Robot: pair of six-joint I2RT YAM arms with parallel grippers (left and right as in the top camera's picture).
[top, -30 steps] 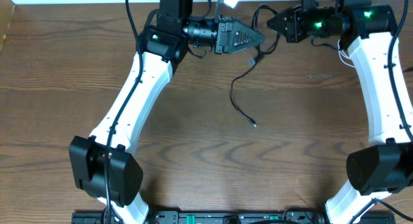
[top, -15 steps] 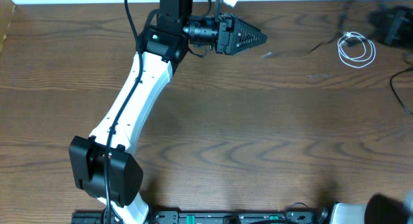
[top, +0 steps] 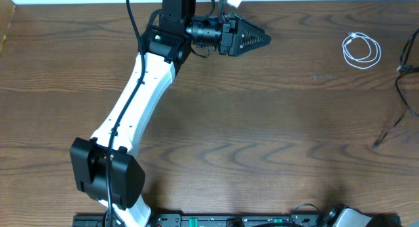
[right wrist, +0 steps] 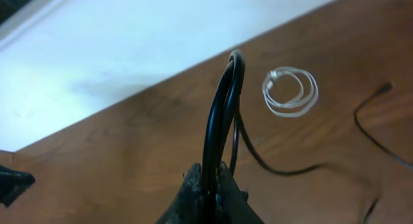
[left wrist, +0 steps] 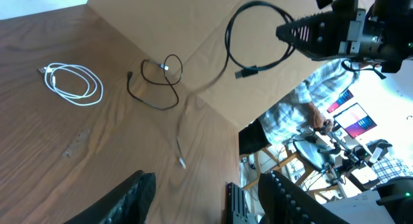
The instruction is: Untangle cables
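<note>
Your right gripper (right wrist: 210,183) is clamped on a doubled loop of the black cable (right wrist: 220,114) and sits over the right part of the table (top: 262,129), out of the overhead view. From there the cord drops and trails onto the wood on that side, its slack running roughly along the table's depth. The white cable (top: 362,50) lies coiled flat, near the black slack but apart from it as far as you can tell. Your left gripper (top: 254,38) stands parted and empty at the far middle, its tips pointing toward that coil, well apart from it. The right arm looks the nearer to both cords.
</note>
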